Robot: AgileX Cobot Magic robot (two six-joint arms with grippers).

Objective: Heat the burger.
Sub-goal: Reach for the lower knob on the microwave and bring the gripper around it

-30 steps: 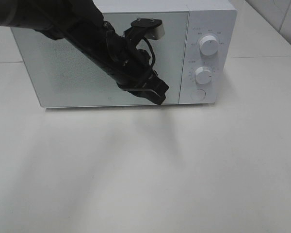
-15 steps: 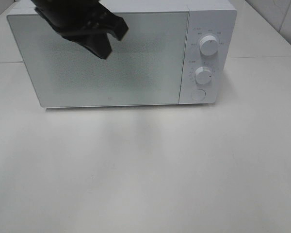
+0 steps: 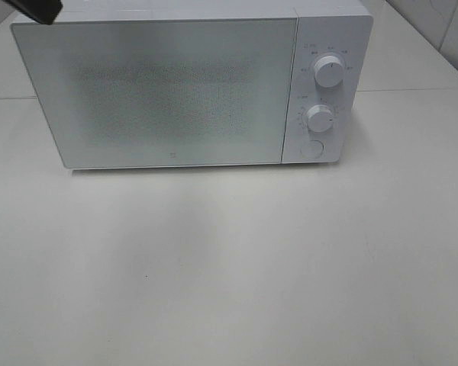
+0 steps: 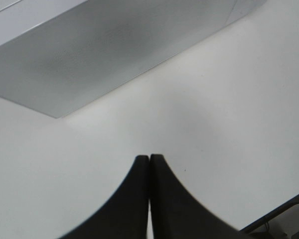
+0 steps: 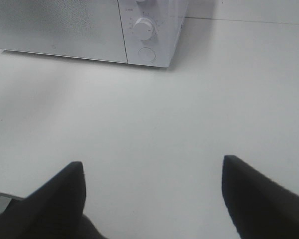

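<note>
Our left end effector (image 4: 149,157) has its two fingertips pressed together and holds nothing. Our right end effector (image 5: 153,167) stands wide open, also with nothing in it. Both hang above the white bench (image 3: 229,267). At 12 o'clock on the bench stands the white microwave (image 3: 168,91), with its frosted door (image 3: 137,46) shut. The upper dial (image 3: 329,72) and the lower dial (image 3: 320,119) sit at the 3 o'clock side of the door. The burger we cannot see, so we cannot tell where it is.
</note>
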